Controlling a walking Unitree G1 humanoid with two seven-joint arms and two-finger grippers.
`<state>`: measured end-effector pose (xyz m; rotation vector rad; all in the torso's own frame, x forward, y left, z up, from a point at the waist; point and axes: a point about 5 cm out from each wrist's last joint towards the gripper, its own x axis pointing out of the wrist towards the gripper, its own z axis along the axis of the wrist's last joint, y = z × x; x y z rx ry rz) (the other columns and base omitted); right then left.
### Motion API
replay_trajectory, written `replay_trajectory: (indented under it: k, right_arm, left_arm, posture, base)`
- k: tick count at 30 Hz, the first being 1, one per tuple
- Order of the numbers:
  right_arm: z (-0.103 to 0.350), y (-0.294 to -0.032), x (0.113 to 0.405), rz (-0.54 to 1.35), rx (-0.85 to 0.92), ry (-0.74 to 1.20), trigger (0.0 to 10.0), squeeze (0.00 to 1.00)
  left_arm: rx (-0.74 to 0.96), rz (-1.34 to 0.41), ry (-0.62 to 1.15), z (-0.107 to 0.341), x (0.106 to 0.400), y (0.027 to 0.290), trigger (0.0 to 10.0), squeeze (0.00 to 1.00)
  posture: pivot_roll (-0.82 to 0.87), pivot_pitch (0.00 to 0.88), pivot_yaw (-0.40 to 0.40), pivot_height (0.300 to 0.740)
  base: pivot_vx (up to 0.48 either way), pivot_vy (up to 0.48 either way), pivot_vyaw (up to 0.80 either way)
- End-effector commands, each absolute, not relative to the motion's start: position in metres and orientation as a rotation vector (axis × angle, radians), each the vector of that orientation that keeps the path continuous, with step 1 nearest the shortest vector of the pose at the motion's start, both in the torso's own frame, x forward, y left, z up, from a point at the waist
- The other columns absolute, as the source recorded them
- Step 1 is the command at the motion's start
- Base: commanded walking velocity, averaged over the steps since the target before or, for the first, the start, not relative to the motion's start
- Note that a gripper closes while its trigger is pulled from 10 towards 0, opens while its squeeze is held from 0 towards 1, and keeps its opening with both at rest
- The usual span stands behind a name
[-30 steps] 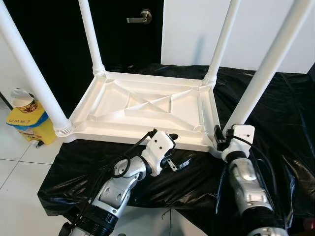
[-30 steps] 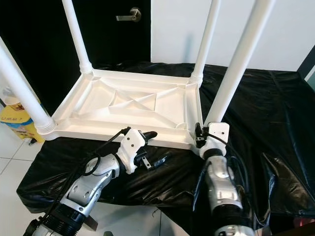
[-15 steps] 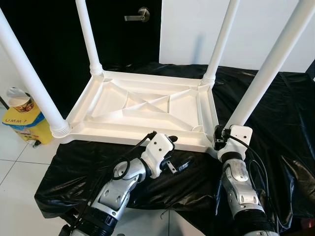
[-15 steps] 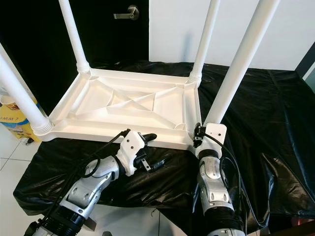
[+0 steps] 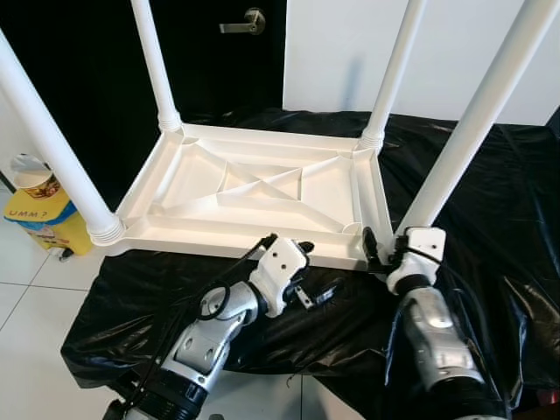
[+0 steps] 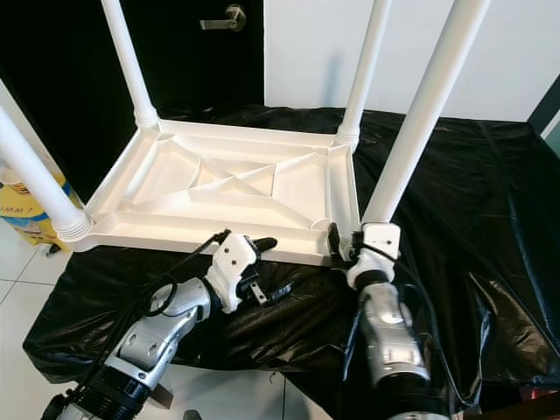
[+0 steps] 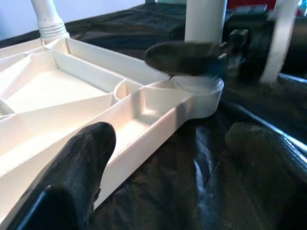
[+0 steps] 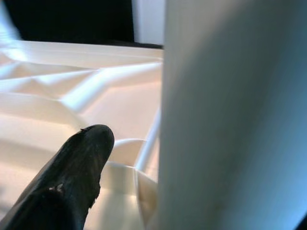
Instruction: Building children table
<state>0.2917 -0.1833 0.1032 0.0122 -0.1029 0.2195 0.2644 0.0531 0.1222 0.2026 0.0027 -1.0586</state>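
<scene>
A white plastic children's table point(image 5: 254, 188) lies upside down on a black sheet point(image 5: 512, 192), its four legs pointing up. My left gripper point(image 5: 313, 269) is open at the table's near rim. One finger point(image 7: 81, 167) rests over the rim, the other point(image 7: 268, 158) hangs over the sheet. My right gripper point(image 5: 392, 248) is at the foot of the near right leg point(image 5: 472, 131). It stands open, with one finger point(image 8: 72, 182) apart from the leg point(image 8: 230, 115) on the tabletop side. Its other finger is hidden behind the leg.
A yellow container point(image 5: 39, 210) with a lidded cup on top stands on the tiled floor at the left. Behind the table are a dark door with a lever handle point(image 5: 245, 22) and a white wall. The sheet spreads wide to the right.
The right gripper's visible finger has swung away from the near right leg toward the tabletop, widening the gap. The left arm has hardly moved. The camera has shifted slightly.
</scene>
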Motion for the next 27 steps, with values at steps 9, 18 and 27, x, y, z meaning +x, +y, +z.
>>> replay_trajectory:
  k: [9,18,27]
  right_arm:
    - [0.107,-0.196,0.296,0.45,-0.058,-0.069,10.0,0.0]
    - [0.112,-0.202,0.308,0.555,-0.12,-0.046,10.0,0.0]
    - [0.11,-0.205,0.311,0.569,-0.143,-0.031,0.0,0.0]
  left_arm:
    - [0.237,-1.073,0.003,0.124,0.267,0.052,10.0,0.0]
    - [0.246,-1.075,0.003,0.124,0.269,0.051,10.0,0.0]
    - [0.245,-1.07,-0.004,0.125,0.271,0.05,10.0,0.0]
  posture:
    - [-0.01,0.0,-0.012,0.74]
    - [-0.02,0.0,-0.005,0.74]
    - [-0.02,0.0,-0.02,0.74]
  base:
    - [0.0,0.0,0.0]
    - [0.0,0.0,0.0]
    - [0.0,0.0,0.0]
